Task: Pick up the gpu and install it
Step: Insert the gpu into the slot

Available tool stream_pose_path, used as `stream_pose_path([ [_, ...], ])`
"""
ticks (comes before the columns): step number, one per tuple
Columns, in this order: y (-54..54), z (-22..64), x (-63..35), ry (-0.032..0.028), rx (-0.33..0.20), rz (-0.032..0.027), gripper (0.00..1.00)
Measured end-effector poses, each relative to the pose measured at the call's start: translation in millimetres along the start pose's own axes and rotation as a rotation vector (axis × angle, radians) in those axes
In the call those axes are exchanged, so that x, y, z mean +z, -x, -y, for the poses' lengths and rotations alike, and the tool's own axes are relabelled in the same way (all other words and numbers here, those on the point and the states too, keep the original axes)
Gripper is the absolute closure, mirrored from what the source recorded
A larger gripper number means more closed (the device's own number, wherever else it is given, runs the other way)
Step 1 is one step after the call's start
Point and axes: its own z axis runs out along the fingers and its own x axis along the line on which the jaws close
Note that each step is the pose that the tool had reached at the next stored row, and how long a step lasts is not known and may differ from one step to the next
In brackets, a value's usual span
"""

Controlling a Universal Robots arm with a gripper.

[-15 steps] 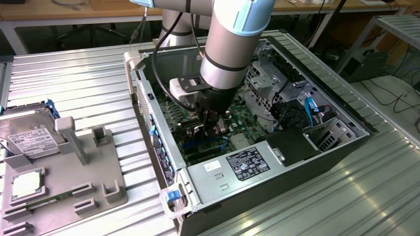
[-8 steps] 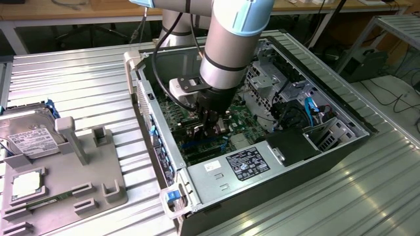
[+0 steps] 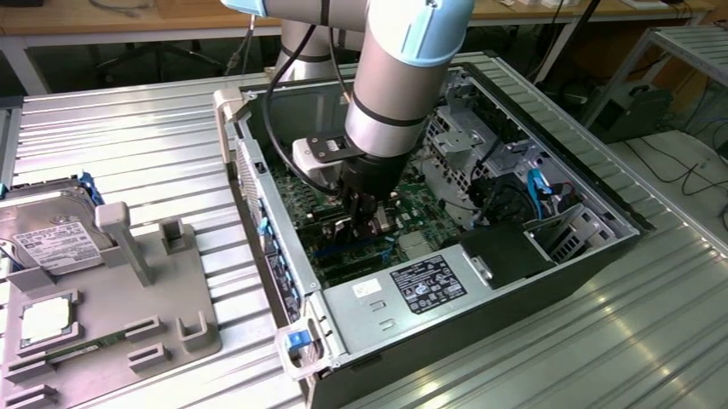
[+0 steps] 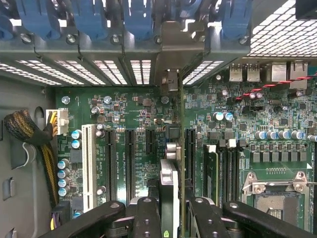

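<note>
Gripper (image 4: 168,218) down inside case (image 3: 569,256), fingers (image 4: 147,218) narrowly apart, clamped on gpu (image 4: 168,193) held edge-on, upright above motherboard (image 4: 138,124) slots (image 4: 130,166).

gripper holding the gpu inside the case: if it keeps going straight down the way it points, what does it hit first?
Probably the motherboard: the gpu held edge-on in the gripper points at the board among the expansion slots. Depth is unclear, so the remaining gap can't be judged.
</note>
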Motion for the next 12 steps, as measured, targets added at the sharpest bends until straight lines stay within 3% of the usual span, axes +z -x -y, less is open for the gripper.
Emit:
stream_pose_path([
  [12, 0.0, 0.0, 0.1, -0.0002, 0.0, 0.0002, 0.72],
])
